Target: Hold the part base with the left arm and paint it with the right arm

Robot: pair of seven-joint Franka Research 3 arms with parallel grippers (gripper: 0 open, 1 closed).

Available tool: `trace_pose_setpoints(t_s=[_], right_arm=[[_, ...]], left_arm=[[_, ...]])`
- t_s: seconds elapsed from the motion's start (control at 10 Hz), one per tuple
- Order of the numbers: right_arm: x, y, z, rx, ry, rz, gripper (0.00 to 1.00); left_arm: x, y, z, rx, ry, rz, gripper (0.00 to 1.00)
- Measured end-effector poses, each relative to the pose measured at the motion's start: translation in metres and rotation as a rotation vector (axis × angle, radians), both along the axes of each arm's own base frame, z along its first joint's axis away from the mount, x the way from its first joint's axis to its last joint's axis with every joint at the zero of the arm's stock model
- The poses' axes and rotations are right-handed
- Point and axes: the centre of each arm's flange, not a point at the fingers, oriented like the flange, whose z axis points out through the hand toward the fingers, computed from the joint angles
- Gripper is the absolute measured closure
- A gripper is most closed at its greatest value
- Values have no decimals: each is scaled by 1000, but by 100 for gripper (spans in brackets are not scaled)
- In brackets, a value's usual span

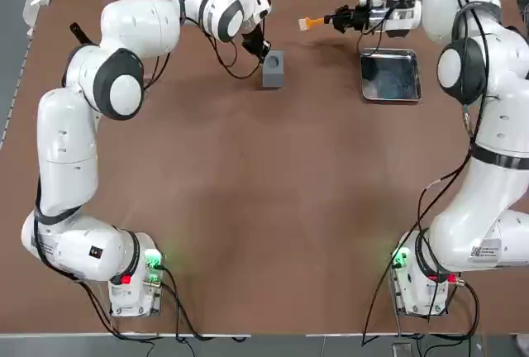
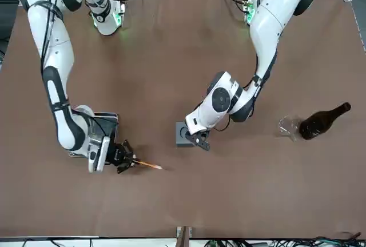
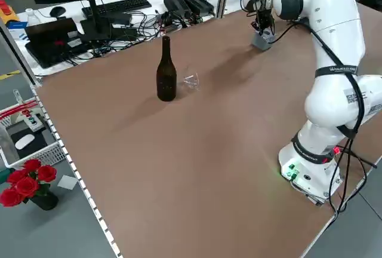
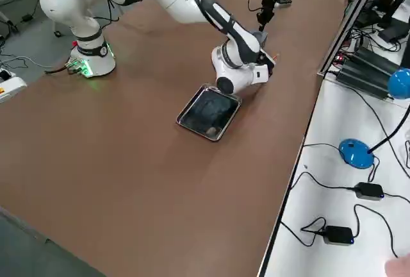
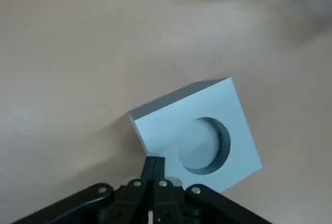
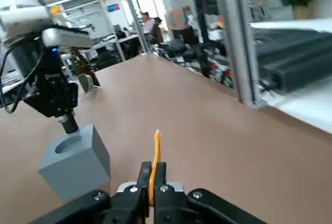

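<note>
The part base is a small grey cube with a round recess in its top, standing on the far middle of the table. My left gripper is shut, and its joined tips hover a little above the cube's top edge beside the recess. In the right wrist view the part base lies ahead of the left gripper. My right gripper is shut on a thin orange brush. The brush points toward the cube from its right, a short way off and above the table.
A steel tray lies just right of the cube, under the right arm. A dark brown bottle and a small clear glass stand far off on the robot's left. Cables and desks line the table's far edge.
</note>
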Motion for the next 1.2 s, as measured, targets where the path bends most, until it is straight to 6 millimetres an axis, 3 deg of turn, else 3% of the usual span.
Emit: trace_pose_setpoints(t_s=[0.3,0.5,0.9,1.2], right_arm=[[6,-72,45,-71,281,-67,95],[-1,-128,74,-95,454,-97,95],[-43,-252,76,-131,838,-249,95],[-67,-310,74,-170,966,-378,95]], left_arm=[[0,0,0,0,0,0,99],[0,0,0,0,0,0,99],[0,0,0,0,0,0,99],[0,0,0,0,0,0,99]])
